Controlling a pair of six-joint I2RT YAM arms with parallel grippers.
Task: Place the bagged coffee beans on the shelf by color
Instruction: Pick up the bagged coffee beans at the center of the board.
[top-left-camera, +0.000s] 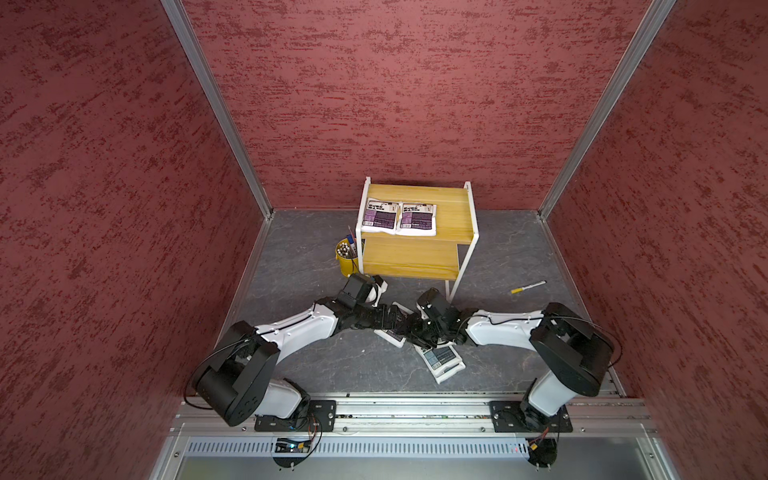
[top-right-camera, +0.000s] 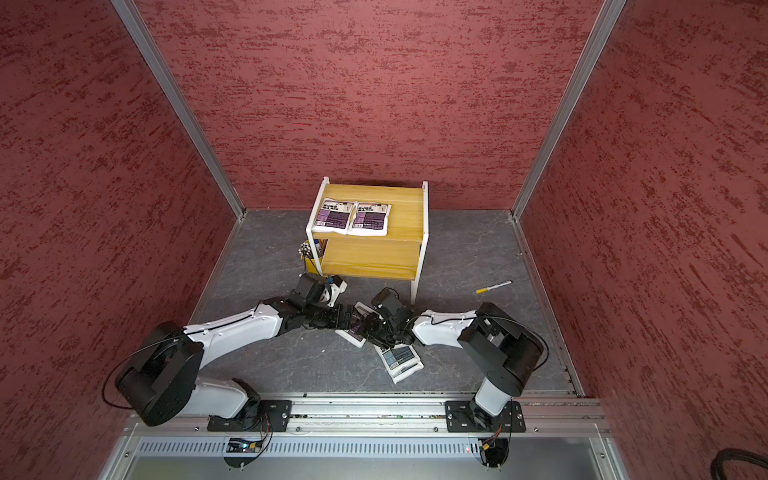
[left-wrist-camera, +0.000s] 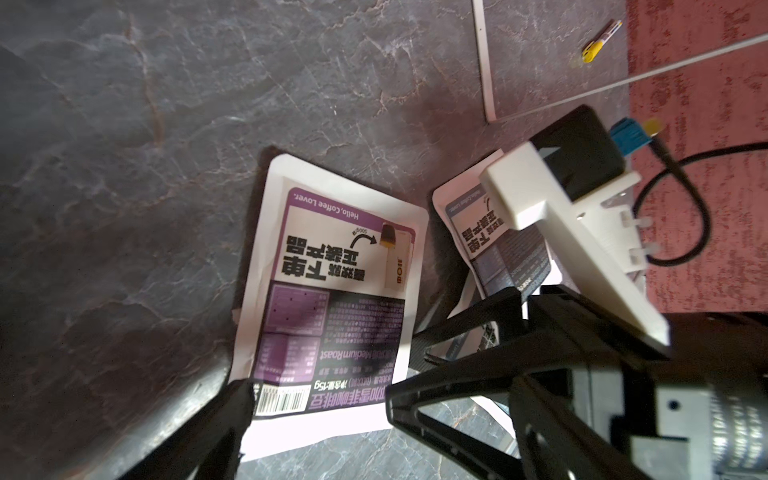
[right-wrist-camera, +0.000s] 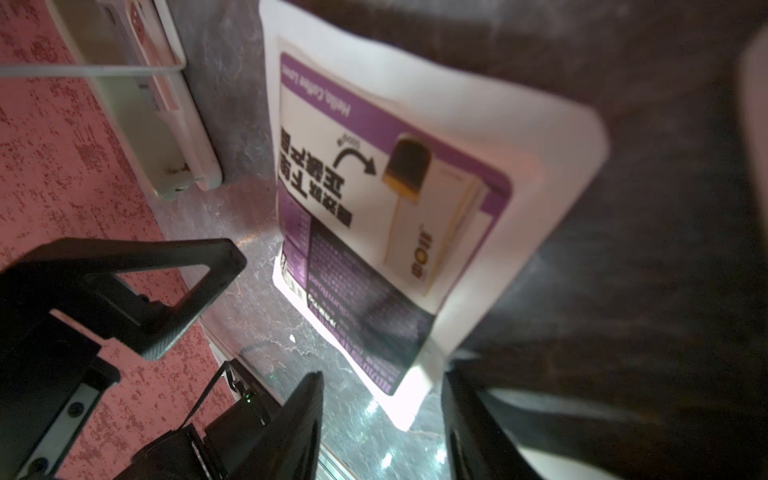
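Far left in a top view, yellow pen bucket (top-left-camera: 346, 259), just beside the shelf (top-left-camera: 454, 210). On the shelf's upper board, two purple pouches (top-left-camera: 379, 217), flat, side by side, edges touching, toward its left end. Nearer the robot, left gripper (left-wrist-camera: 318, 399) low over the grey floor (left-wrist-camera: 166, 166), fingers (left-wrist-camera: 226, 415) spread wide, straddling the barcode end of a third purple pouch (left-wrist-camera: 332, 291) in front of the shelf, not pinching it. Facing it from the other side, right gripper (right-wrist-camera: 382, 376), fingers (right-wrist-camera: 303, 415) partly apart, an edge of that same pouch between them; contact impossible to tell. Just right of that, grey-blue pouches (top-left-camera: 441, 356) stacked askew on the floor. Farther right, yellow pen (top-left-camera: 528, 287) lying alone, well apart.
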